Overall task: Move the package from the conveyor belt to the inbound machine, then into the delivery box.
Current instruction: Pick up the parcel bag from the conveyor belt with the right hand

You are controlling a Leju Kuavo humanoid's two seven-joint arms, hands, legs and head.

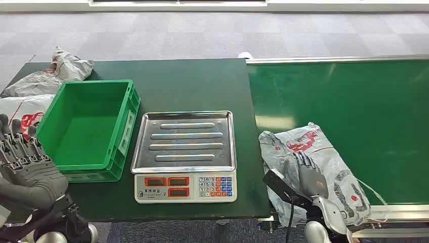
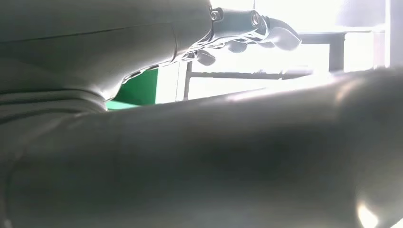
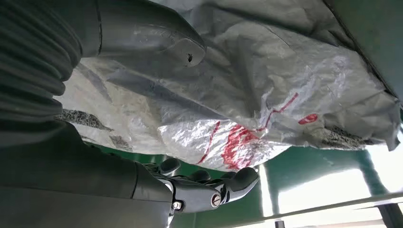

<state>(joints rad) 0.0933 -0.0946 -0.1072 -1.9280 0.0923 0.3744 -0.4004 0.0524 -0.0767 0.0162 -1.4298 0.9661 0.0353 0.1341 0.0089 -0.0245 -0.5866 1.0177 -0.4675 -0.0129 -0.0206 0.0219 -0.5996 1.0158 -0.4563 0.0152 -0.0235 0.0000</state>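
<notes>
Part of the grey package (image 1: 324,157) is covered by the right hand (image 1: 309,174), which is open and not gripping it. Two more grey bags (image 1: 30,81) are cut off at the table's (image 1: 202,86) left edge. The scale's (image 1: 185,188) display digits are too small to be read.

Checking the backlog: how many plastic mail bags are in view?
3. One on the conveyor belt under the right hand: bag. Two left of the green crate: one at the table's far corner, one nearer, partly cut off.
</notes>
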